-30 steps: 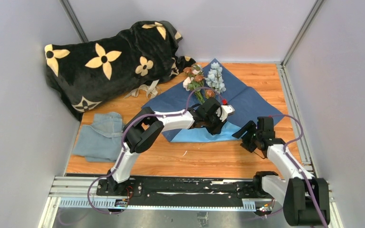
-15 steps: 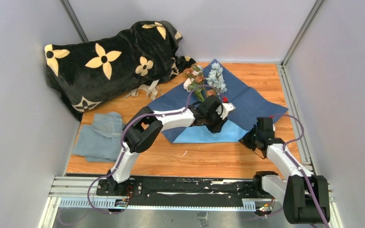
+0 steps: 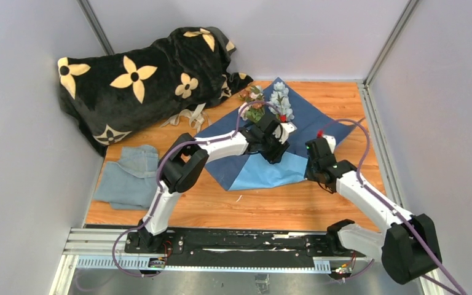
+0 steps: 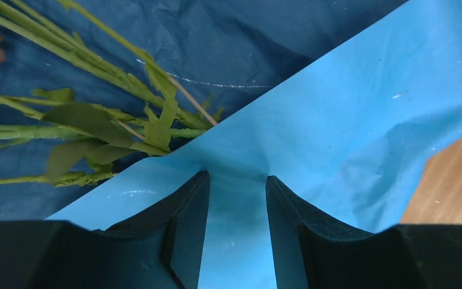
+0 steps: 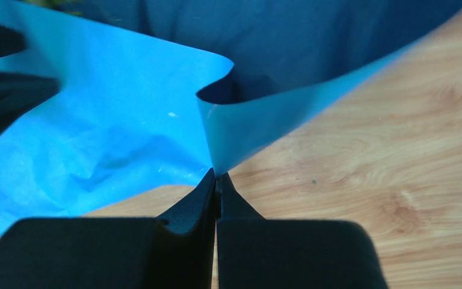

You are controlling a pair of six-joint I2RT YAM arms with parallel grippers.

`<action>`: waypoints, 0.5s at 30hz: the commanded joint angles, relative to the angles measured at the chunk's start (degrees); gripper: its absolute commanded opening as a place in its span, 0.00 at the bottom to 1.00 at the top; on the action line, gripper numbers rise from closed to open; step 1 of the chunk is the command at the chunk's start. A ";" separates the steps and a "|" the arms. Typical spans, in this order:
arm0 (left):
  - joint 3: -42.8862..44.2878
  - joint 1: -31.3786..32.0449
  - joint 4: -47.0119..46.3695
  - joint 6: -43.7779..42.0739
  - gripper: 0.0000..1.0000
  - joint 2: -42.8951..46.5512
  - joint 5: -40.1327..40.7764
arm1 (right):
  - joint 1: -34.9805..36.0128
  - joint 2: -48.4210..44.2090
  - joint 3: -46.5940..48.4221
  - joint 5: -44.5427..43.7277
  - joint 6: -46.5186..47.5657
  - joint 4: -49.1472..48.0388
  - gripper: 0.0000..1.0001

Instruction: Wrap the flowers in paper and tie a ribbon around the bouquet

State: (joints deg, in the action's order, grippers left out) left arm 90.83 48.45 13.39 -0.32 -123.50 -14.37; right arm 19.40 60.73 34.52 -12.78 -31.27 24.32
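Note:
The paper (image 3: 319, 126) lies dark-blue side up on the wooden table, with its near part folded over to show light blue (image 3: 264, 173). On the paper's far half lie the flowers (image 3: 265, 101), their green stems (image 4: 96, 123) reaching toward my left gripper (image 3: 277, 153). That left gripper (image 4: 236, 179) is open, its fingers (image 4: 186, 211) apart over the light-blue fold (image 4: 349, 108) and holding nothing. My right gripper (image 5: 217, 176) is shut on the paper's edge (image 5: 240, 129), which curls up from the table. In the top view it (image 3: 311, 174) is at the fold's right corner. The ribbon (image 3: 187, 115) lies by the blanket.
A black blanket (image 3: 141, 70) with cream flower prints is heaped at the back left. A grey-blue cloth (image 3: 129, 175) lies at the table's left front. Grey walls enclose the table on three sides. Bare wood (image 5: 385, 150) shows under the right gripper.
My right gripper turned at the fold's right corner and shut on the paper's edge. My left gripper opened and shifted farther back. The light-blue fold now covers more of the paper.

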 commanded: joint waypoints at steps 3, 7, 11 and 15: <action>2.82 -1.25 1.63 -0.02 0.47 -6.63 2.28 | 14.29 5.53 6.83 -14.48 10.80 5.86 0.00; 2.56 -2.06 0.62 0.00 0.47 -6.63 0.61 | 22.67 10.33 9.23 -18.00 18.18 2.80 0.00; 2.49 -3.09 -0.02 -0.03 0.48 -5.40 -2.13 | 29.19 14.49 10.37 -17.08 24.82 -3.28 0.00; 2.75 -6.25 0.04 1.57 0.55 -2.43 -7.46 | 34.42 19.54 12.04 -16.25 30.40 -7.39 0.00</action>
State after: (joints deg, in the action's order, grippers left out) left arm 93.54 45.58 12.69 0.12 -127.76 -17.56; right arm 49.71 76.88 44.38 -28.14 -8.51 21.52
